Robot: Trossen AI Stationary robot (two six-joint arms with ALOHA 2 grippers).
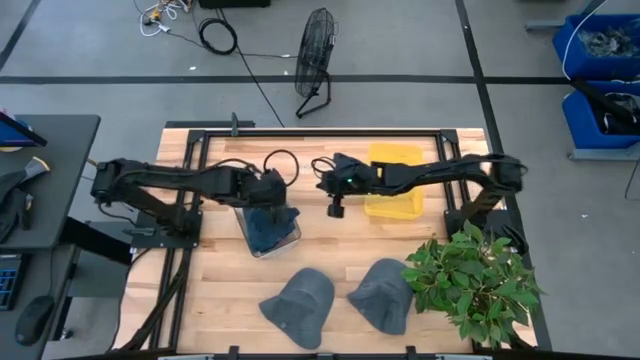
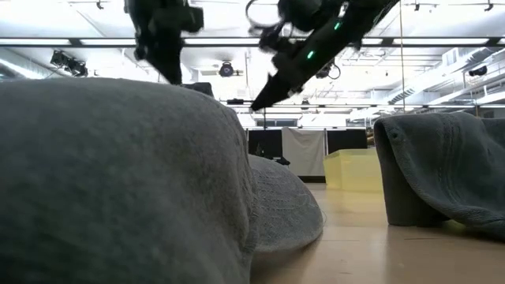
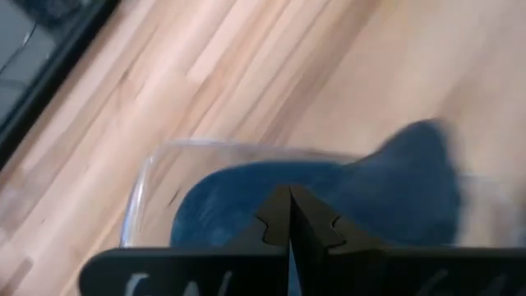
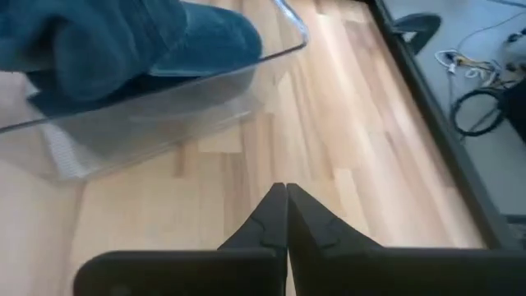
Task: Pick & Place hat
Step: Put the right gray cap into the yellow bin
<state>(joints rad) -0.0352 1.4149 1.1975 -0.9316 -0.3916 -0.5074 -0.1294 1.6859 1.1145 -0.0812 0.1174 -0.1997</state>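
Wooden worktop [image 1: 220, 290] filling the middle of the high view, framed by black rails. Potted plant [image 1: 472, 280] at 4 o'clock on the worktop, leaves spreading over the right edge. Two grey hats along the 6 o'clock side: left grey hat [image 1: 300, 305] and right grey hat [image 1: 383, 294], just beside each other, neither touched by an arm. Yellow bin [image 1: 394, 180] at 1 o'clock, partly under the right arm. Clear plastic container [image 1: 268, 232] a little toward 9 o'clock from centre, holding a dark blue hat [image 1: 270, 225] that bulges above the rim.

Left gripper [image 1: 272, 205] reaching in from 9 o'clock, directly above the container; in the left wrist view [image 3: 289, 215] fingers pressed together with nothing between them, poised just over the blue hat [image 3: 386, 185] and not touching it. Right gripper [image 1: 336, 208] coming in from 3 o'clock, moving near centre, toward 3 o'clock from the container and apart from it; in the right wrist view [image 4: 286, 215] fingers likewise clenched tip to tip, empty, above bare wood, with the container [image 4: 164, 115] and blue hat [image 4: 123, 41] ahead of them.

In the low view, left grey hat [image 2: 110, 189] filling the foreground, right grey hat [image 2: 450, 173] at 3 o'clock, yellow bin [image 2: 355, 170] behind.
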